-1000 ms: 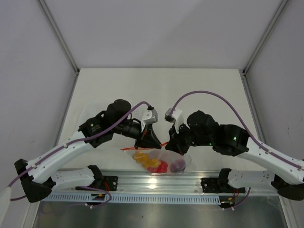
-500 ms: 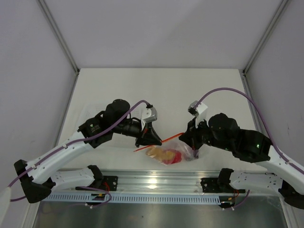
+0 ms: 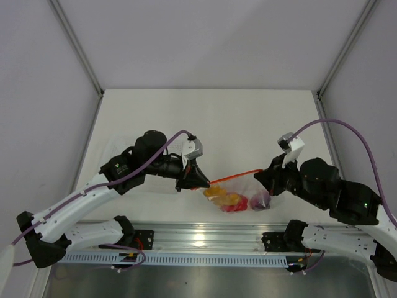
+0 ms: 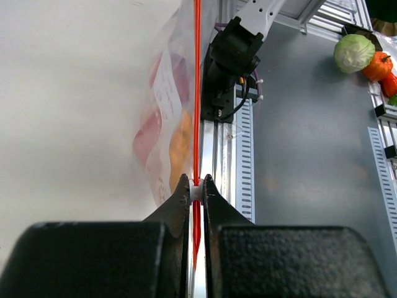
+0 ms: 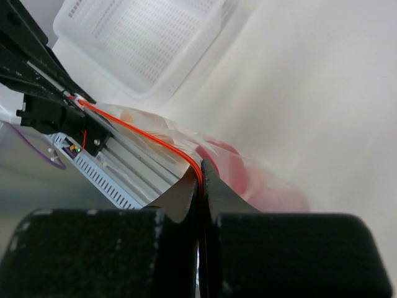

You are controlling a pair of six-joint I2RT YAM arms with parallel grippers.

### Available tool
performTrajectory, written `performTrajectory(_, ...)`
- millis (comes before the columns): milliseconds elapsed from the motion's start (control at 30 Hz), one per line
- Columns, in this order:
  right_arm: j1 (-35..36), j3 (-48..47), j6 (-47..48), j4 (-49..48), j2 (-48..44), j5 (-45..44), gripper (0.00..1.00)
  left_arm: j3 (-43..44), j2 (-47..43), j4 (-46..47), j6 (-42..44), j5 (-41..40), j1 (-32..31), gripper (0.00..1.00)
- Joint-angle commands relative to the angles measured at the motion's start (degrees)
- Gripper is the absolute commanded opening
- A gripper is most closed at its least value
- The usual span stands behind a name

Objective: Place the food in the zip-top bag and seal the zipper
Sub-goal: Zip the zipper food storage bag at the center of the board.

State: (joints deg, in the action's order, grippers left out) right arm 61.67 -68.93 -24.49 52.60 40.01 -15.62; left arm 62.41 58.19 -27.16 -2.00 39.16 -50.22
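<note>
**Zipper pulled taut between both grippers**

Since a second ago the right gripper (image 3: 268, 180) has slid away from the left gripper (image 3: 197, 181). The bag (image 3: 245, 186) now stretches between them, each gripper pinching one end of its zipper (image 3: 234, 176). Sealing looks nearly done. The food (image 3: 234, 203) sits inside the bag. A tray (image 5: 142, 43) lies beyond the bag and a rail (image 3: 205, 234) just beside it; neither obstructs.

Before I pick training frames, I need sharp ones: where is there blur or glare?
Left wrist: left gripper soft at the bottom edge, zipper crisp. Right wrist: right gripper blurred near the lens, tray washed out. Top: sharp, small glare on the rail.
</note>
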Motion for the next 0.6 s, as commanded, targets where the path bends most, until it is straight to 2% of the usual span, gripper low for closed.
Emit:
performTrajectory(0,-0.6,-0.2,-2.1,1.4,-1.6,-7.0,0.00,-1.5,-2.0,-0.2,-0.9,0.0,0.6,0.01)
performTrajectory(567,-0.6,-0.2,-6.8,4.2,-3.1,-13.2,0.00,-3.5,-4.4,-0.4,-1.0,-0.9,2.1,0.01)
